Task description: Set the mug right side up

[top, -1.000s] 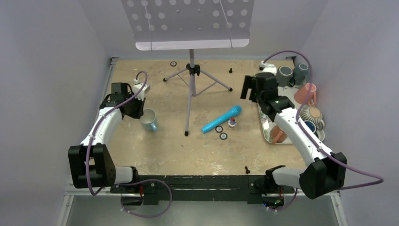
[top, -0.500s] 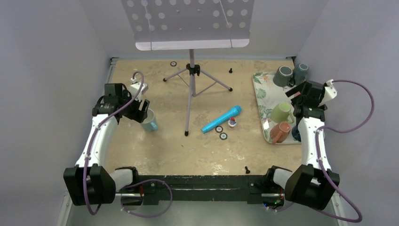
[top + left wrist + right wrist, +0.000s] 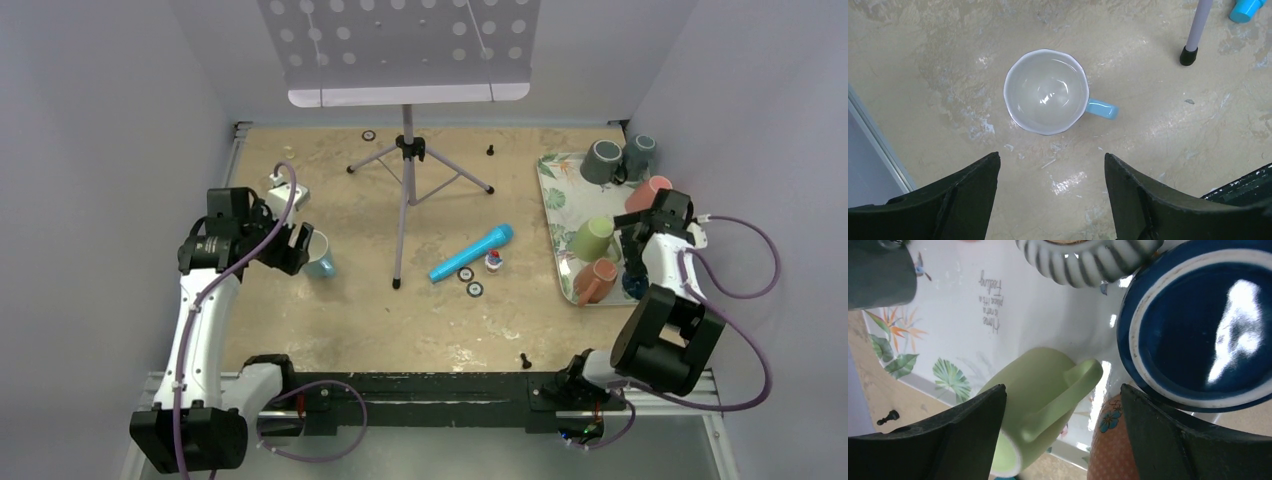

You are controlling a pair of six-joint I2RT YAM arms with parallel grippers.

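Note:
A light blue mug point(image 3: 320, 255) stands upright on the table, mouth up; in the left wrist view the mug point(image 3: 1045, 92) shows its white inside, handle to the right. My left gripper point(image 3: 293, 250) point(image 3: 1052, 156) hangs open just to its left, touching nothing. My right gripper point(image 3: 638, 240) point(image 3: 1063, 388) is open over the leaf-print tray point(image 3: 558, 195), its fingers either side of a green mug point(image 3: 597, 238) point(image 3: 1033, 375) that stands upside down, without touching it.
The tray also holds an orange mug point(image 3: 597, 282), a dark blue mug point(image 3: 1208, 325), a striped one point(image 3: 1088, 260), two grey mugs point(image 3: 604, 160) and a pink mug point(image 3: 648, 190). A music stand point(image 3: 405, 180) and a blue microphone point(image 3: 472, 252) occupy mid-table.
My left gripper opened, let go of the blue mug and moved up. My right arm swung from the tray's left side to its right side.

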